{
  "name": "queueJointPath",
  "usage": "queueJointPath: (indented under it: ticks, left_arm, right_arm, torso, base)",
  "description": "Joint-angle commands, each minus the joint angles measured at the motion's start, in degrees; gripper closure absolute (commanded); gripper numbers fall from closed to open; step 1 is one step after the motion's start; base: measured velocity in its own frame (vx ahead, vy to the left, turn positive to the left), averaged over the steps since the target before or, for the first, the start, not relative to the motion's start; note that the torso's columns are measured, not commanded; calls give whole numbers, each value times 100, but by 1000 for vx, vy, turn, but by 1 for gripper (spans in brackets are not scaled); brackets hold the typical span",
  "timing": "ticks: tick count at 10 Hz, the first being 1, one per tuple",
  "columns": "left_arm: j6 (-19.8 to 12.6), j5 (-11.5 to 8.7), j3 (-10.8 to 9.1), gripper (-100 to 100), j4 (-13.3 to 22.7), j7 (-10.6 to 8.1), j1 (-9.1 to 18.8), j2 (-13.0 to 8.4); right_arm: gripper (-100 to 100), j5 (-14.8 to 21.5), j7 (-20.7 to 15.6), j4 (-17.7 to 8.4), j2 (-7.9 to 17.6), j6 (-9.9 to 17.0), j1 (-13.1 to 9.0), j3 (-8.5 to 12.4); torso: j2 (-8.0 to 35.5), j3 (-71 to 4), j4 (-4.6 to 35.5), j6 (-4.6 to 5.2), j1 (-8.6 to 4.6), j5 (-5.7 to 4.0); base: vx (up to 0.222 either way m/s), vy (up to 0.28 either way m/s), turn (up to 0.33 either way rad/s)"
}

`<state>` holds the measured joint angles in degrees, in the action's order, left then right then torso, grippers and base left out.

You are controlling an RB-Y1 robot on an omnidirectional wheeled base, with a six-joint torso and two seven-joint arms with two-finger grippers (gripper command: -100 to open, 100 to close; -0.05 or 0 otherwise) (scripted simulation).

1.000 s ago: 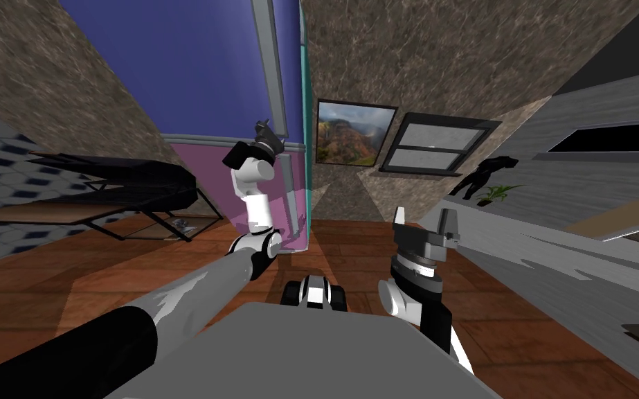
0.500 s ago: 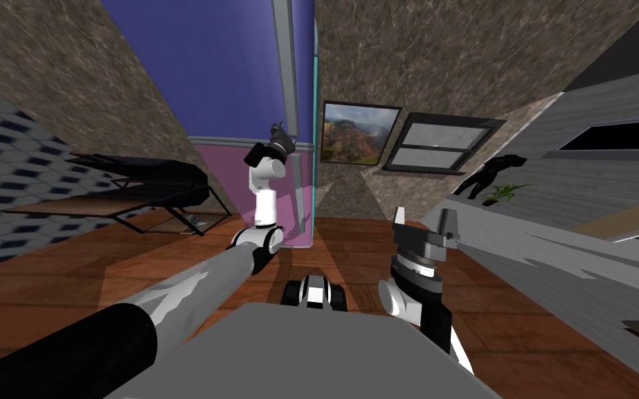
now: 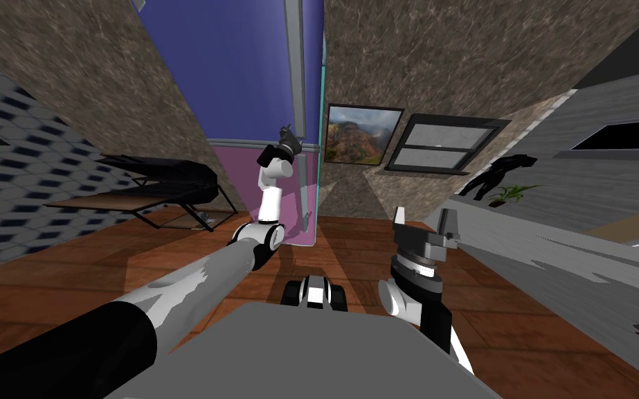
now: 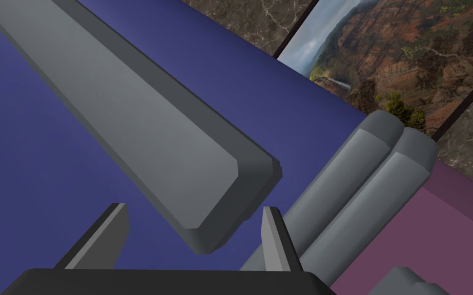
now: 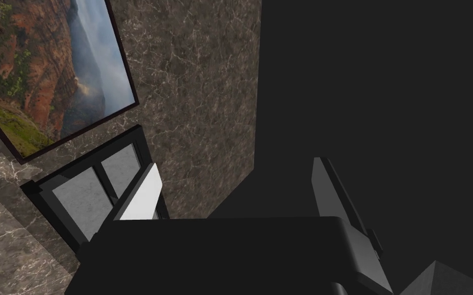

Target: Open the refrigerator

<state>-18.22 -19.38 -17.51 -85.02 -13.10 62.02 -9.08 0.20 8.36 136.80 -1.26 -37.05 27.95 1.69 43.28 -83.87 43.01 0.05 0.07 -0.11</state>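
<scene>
1. The refrigerator (image 3: 241, 83) was found directly ahead of the left claw (image 4: 194, 207), with a blue upper door and a purple lower door (image 4: 435, 220). Its inside was hidden behind them.
2. The upper door's handle (image 4: 143, 128), a long flat grey bar, was seen to run upright along the door's edge next to the teal side panel (image 3: 322, 138). Its long axis stretched away from the claw.
3. The left claw was held released, its fingers spread wide. The bar's lower end was framed between them, but whether it was touched could not be told.
4. The rounded grey trim between the two doors was seen just beside one finger, outside the gap.
5. The right claw (image 3: 424, 215) was held well apart from the refrigerator, likewise released.
</scene>
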Motion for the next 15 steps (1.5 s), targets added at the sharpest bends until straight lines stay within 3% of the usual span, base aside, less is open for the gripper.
queueJointPath:
  ticks: [1,2,3,4,6,7,8,10,11,13,14,15]
  left_arm:
    - [260,-17,28,100,474,-15,305,-43]
    - [260,-17,28,100,638,-15,305,-43]
    - [479,-200,324,100,870,-64,503,-91]
    - [535,-200,324,100,1045,-64,674,-91]
    - [795,-200,324,100,1544,-64,674,-91]
    - [931,-382,612,100,1714,-113,900,-139]
    - [1070,-382,620,100,2025,-113,1044,-139]
    - [1330,-382,620,100,2477,-113,1044,-139]
    - [1521,-565,915,100,2680,-162,1279,-188]
    - [1865,-565,915,100,3201,-162,1414,-188]
    - [1865,-565,915,100,3390,-162,1414,-188]
    - [2077,-747,1199,100,3550,-212,1656,-236]
  right_arm:
    - [0,0,0,0,-1,0,1,0]
    - [0,0,0,0,-1,0,2,-1]
    - [0,0,0,1,-1,-1,2,-1]
    - [0,0,0,1,0,-1,1,0]
    - [0,0,0,0,-1,0,1,-1]
    - [0,0,0,0,-1,0,1,-1]
    - [0,0,0,1,0,0,1,0]
    - [0,0,0,0,-1,0,1,-1]
    - [0,0,0,0,-1,0,1,-1]
    - [0,0,0,0,0,0,0,0]
    - [0,0,0,0,-1,0,1,-1]
    - [0,0,0,0,-1,0,2,-1]
  torso:
    - [-15,-13,21,-13,-19,-4]
    - [-42,-33,16,-15,-35,-8]
    - [-62,-47,-5,-9,-36,-7]
    - [-11,-13,2,1,5,-1]
    - [-13,-7,3,-11,-25,2]
    - [-53,-37,-13,-11,-33,0]
    - [-23,-21,-2,0,-8,0]
    - [-39,-25,-16,-5,-20,6]
    - [-77,-54,-33,-8,-28,5]
    - [-32,-22,-21,-9,15,19]
    - [-54,-35,-27,-14,-8,15]
    - [-92,-63,-45,-12,-22,10]
  base:
    - [-42,22,-8]
    - [8,-10,18]
    - [-145,126,155]
    - [-190,144,36]
    - [-57,34,-19]
    - [-166,90,166]
    - [-180,127,39]
    - [-59,52,-21]
    - [-150,125,143]
    - [-149,108,6]
    - [-25,11,0]
    - [-137,114,134]
